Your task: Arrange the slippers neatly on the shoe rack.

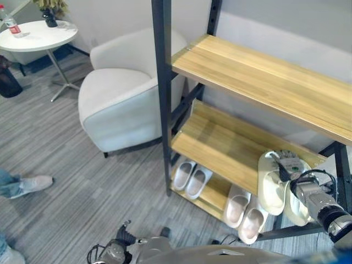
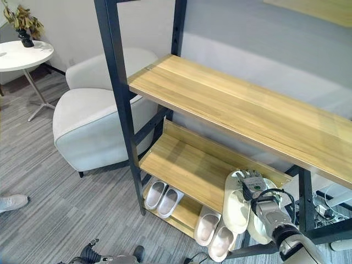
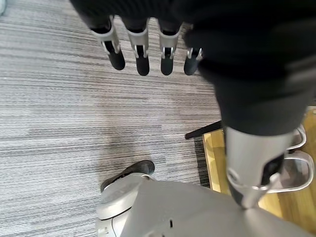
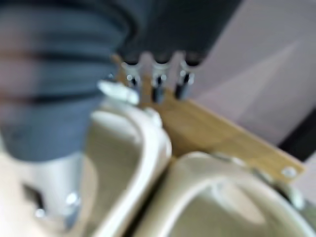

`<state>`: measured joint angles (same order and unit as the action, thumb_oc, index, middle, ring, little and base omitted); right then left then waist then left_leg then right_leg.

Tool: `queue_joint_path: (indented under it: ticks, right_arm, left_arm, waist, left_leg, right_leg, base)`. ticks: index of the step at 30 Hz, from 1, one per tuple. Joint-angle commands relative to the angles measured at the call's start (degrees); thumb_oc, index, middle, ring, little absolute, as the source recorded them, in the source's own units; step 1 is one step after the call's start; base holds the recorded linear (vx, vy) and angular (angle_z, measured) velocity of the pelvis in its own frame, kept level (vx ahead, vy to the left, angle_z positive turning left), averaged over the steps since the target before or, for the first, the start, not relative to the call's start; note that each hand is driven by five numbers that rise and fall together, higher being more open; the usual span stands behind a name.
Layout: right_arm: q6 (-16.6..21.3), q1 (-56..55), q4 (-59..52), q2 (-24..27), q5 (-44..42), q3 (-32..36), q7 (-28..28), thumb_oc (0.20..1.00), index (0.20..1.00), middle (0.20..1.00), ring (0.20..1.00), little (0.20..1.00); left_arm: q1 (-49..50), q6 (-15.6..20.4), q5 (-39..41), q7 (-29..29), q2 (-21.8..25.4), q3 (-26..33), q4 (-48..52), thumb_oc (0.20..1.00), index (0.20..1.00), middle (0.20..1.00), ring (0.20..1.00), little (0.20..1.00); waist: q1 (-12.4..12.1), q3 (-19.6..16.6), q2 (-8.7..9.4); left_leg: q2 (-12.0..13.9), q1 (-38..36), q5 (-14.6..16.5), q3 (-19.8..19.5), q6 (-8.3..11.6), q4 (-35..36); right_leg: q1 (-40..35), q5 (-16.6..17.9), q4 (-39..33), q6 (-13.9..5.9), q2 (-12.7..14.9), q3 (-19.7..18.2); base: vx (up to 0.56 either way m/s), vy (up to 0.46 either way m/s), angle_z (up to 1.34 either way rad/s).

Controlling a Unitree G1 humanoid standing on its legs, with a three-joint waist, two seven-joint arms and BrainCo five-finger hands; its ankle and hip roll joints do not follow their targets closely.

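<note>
Honestly, my worry at that moment was the pair of slippers (image 1: 273, 190) slipping off the front edge of the middle shelf (image 1: 220, 148). They sat right at the lip, side by side and touching, with their heels hanging out past the boards. A nudge from my right hand (image 1: 290, 166) in the wrong direction could have tipped them onto the two pairs below on the bottom shelf (image 1: 212, 195), or pushed one slipper askew from its mate.

My right hand lay over the slipper on the right of the pair. In the right wrist view its fingers (image 4: 157, 85) reached out fairly straight over the slipper toward the wood, with the thumb (image 4: 117, 92) against the rim. I judged it a loose, open contact rather than a firm clasp, though the blur left some doubt.

My left hand (image 3: 148, 49) hung low over the grey carpet (image 1: 66, 209), fingers straight and holding nothing. A white armchair (image 1: 118, 102) stood just beside the rack's dark post (image 1: 163, 99).
</note>
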<state>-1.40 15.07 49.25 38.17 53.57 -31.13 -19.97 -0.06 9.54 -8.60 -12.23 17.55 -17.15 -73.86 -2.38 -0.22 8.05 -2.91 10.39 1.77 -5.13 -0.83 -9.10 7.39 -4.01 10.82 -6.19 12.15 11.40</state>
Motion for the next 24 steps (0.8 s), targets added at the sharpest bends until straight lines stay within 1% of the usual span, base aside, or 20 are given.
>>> queue_joint_path:
  ticks: [1, 9, 11, 12, 16, 19, 23, 24]
  right_arm:
    - [-0.1, 0.2, -1.9, 0.8, -0.8, 3.0, -0.5, 1.0, 1.0, 1.0, 1.0, 1.0]
    - [-0.7, -3.6, -5.1, 0.1, 0.1, 6.9, -3.5, 1.0, 1.0, 1.0, 1.0, 1.0]
    - [-0.7, -3.8, -5.2, 0.1, 0.1, 7.0, -3.4, 1.0, 1.0, 1.0, 1.0, 1.0]
    - [-0.9, -5.0, -7.1, -0.3, 0.9, 8.0, -4.9, 1.0, 1.0, 1.0, 1.0, 1.0]
    - [-1.4, -6.3, -8.6, -0.9, 2.5, 9.1, -6.4, 1.0, 1.0, 1.0, 1.0, 1.0]
    - [-2.4, -6.9, -9.3, -1.5, 4.0, 10.0, -8.1, 1.0, 1.0, 1.0, 1.0, 1.0]
    - [-4.8, -7.5, -11.1, -1.5, 6.3, 11.9, -10.8, 1.0, 1.0, 1.0, 1.0, 1.0]
    - [-4.8, -7.5, -11.1, -1.4, 6.3, 11.9, -10.8, 1.0, 1.0, 1.0, 1.0, 1.0]
  left_arm:
    - [0.2, 0.2, -2.4, 1.0, -2.1, 2.2, -1.7, 1.0, 1.0, 1.0, 1.0, 1.0]
    - [1.4, -0.1, -3.2, 0.8, -2.7, 3.0, -2.1, 1.0, 1.0, 1.0, 1.0, 1.0]
    - [1.4, -0.1, -3.2, 0.8, -2.6, 3.0, -2.1, 1.0, 1.0, 1.0, 1.0, 1.0]
    - [2.0, -0.3, -3.7, 1.0, -3.0, 3.2, -2.4, 1.0, 1.0, 1.0, 1.0, 1.0]
    - [2.1, -0.4, -4.2, 0.9, -3.3, 3.4, -2.5, 1.0, 1.0, 1.0, 1.0, 1.0]
    - [2.4, -0.4, -4.6, 0.8, -3.7, 3.5, -2.7, 1.0, 1.0, 1.0, 1.0, 1.0]
    - [2.5, -0.6, -5.2, 0.5, -4.3, 3.7, -2.9, 1.0, 1.0, 1.0, 1.0, 1.0]
    - [2.5, -0.6, -5.2, 0.5, -4.3, 3.7, -2.9, 1.0, 1.0, 1.0, 1.0, 1.0]
  waist:
    - [0.5, 2.8, -1.75]
    - [0.6, 2.2, -1.86]
    - [0.6, 2.2, -1.86]
    - [0.6, 2.0, -1.96]
    - [0.6, 1.9, -2.04]
    - [0.6, 1.9, -2.2]
    - [0.7, 1.7, -2.56]
    - [0.7, 1.7, -2.56]
  left_leg:
    - [1.0, -5.3, 4.8, 0.1, 1.4, 2.7]
    - [1.0, -6.9, 4.9, 0.7, 1.11, 3.7]
    - [1.0, -6.9, 4.9, 0.7, 1.12, 3.8]
    - [0.9, -7.3, 4.9, 0.8, 1.03, 4.1]
    - [1.0, -7.6, 4.8, 0.9, 1.01, 4.4]
    - [0.9, -7.7, 4.7, 0.9, 0.94, 4.8]
    - [0.9, -7.5, 4.4, 0.9, 0.9, 5.1]
    - [0.8, -7.5, 4.4, 0.9, 0.9, 5.1]
  right_leg:
    - [0.8, 1.4, 6.1, -2.45, 0.4, -0.3]
    - [-0.1, 1.5, 5.5, -2.55, 0.0, -0.5]
    - [-0.2, 1.5, 5.5, -2.55, 0.0, -0.5]
    - [-0.3, 1.4, 5.4, -2.56, -0.1, -0.6]
    - [-0.5, 1.3, 5.2, -2.55, -0.1, -0.5]
    - [-0.5, 1.2, 5.0, -2.51, -0.1, -0.6]
    - [-0.3, 1.1, 4.9, -2.5, -0.1, -0.7]
    - [-0.3, 1.1, 4.9, -2.5, -0.1, -0.6]
  base:
    - [0.03, 0.017, -0.07]
    - [0.01, 0.017, -0.07]
    - [0.0, 0.0, 0.0]
    - [0.0, 0.0, 0.0]
    - [0.0, 0.0, 0.0]
    - [0.0, 0.0, 0.0]
    - [0.0, 0.0, 0.0]
    - [0.0, 0.0, 0.0]
